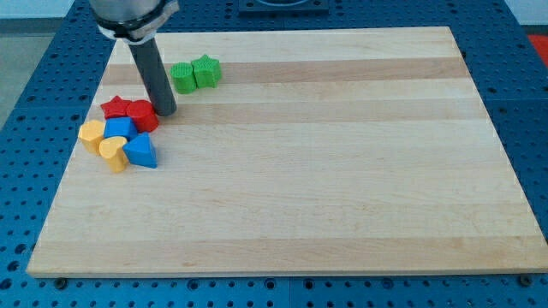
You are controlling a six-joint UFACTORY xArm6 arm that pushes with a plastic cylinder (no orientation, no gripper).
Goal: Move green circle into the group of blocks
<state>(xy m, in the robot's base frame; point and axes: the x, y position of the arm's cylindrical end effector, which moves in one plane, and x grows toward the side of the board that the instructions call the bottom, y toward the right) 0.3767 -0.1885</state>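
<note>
The green circle (183,77) lies near the view's top left, touching a green star (206,71) on its right. My tip (167,112) rests on the board just below and left of the green circle, apart from it, against the right side of a red block (142,115). The group sits at the view's left: a red star (114,108), the red block, a blue cube (120,128), a blue triangle (141,151), a yellow hexagon (92,134) and a yellow heart (112,154). The rod hides part of the board behind it.
The wooden board (342,171) lies on a blue perforated table (34,85). The group is close to the board's left edge.
</note>
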